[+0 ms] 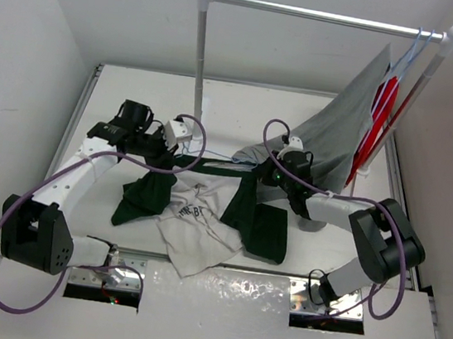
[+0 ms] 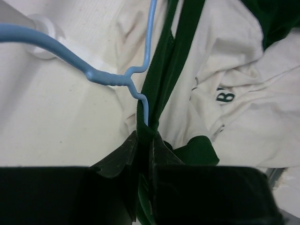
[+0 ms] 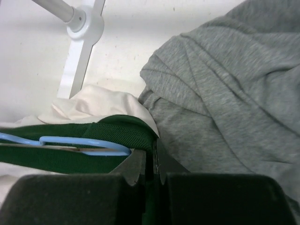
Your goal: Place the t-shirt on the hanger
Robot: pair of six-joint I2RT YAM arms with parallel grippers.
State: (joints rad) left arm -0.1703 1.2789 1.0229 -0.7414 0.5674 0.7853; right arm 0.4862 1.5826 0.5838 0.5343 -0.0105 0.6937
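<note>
Starting at the left wrist: find the left gripper (image 2: 143, 140) pinched tight on the green neckband of the t-shirt (image 2: 234, 79), with the hanger (image 2: 108, 77) rising out of the neck opening just above. Keep that band taut and level; ease both ends outward so the wire shoulders slip under the fabric. Moving to the right wrist: find the right gripper (image 3: 149, 161) clamped on the band's far end, wire corner touching it, grey shirt (image 3: 225, 93) just beside. Cannot tell whether wire is pinched too. Ending overhead: see the t-shirt sprawled mid-bench (image 1: 242, 113); can barely trace the hanger; cannot see its lower bar.
</note>
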